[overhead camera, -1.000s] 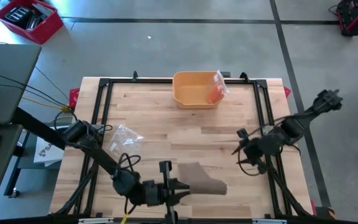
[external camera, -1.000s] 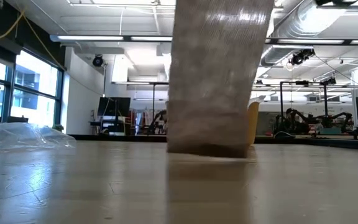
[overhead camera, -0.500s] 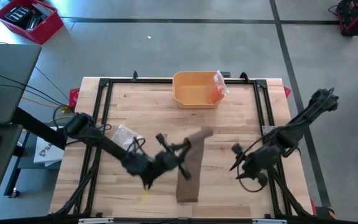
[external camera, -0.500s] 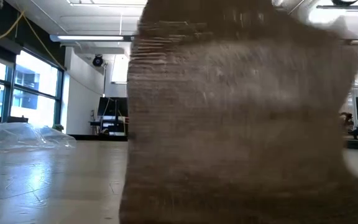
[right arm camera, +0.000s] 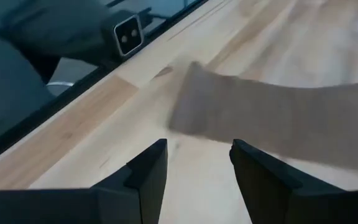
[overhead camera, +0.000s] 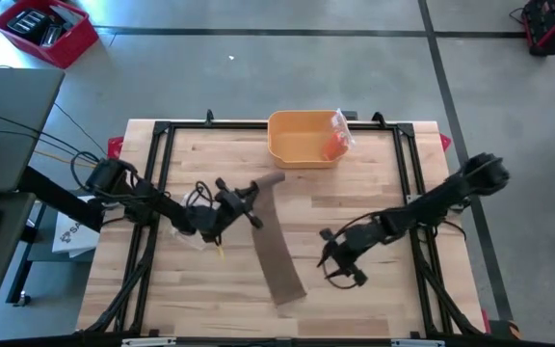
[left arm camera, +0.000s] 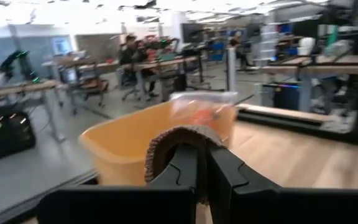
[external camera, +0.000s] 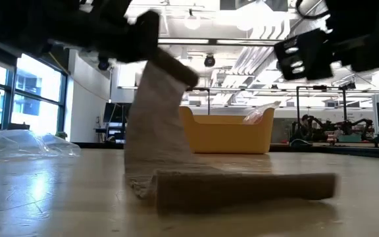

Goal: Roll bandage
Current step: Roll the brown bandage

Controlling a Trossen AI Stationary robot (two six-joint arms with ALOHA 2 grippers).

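The brown bandage (overhead camera: 276, 246) lies as a long strip from mid-table toward the near edge, where its near end (external camera: 242, 187) rests flat on the wood. Its far end rises off the table into my left gripper (overhead camera: 256, 191), which is shut on it in front of the yellow bin (overhead camera: 302, 145). My right gripper (overhead camera: 329, 258) hovers open just right of the strip. In the right wrist view the bandage (right arm camera: 260, 118) lies ahead of the spread fingers (right arm camera: 148, 171), untouched. My left gripper pinches the bandage's far end (left arm camera: 178, 135) between its two shut fingers, and the cloth curls over the fingertips. The fingers come roughly level from the table's left. From the hold the strip (external camera: 153, 125) slopes down to the table, the rest lying flat.
The yellow bin at the far edge holds an orange packet in clear plastic (overhead camera: 335, 135). A crumpled clear plastic bag (external camera: 18, 145) lies at the table's left, under my left arm. A black frame (overhead camera: 162, 130) borders the wooden top.
My left gripper has swung from the near edge toward the far side and left, sinking lower, still shut on the bandage end. The bandage, hanging down from that gripper before, is now drawn out into a long strip, its near end staying by the front edge. My right gripper has dropped leftward toward the strip.
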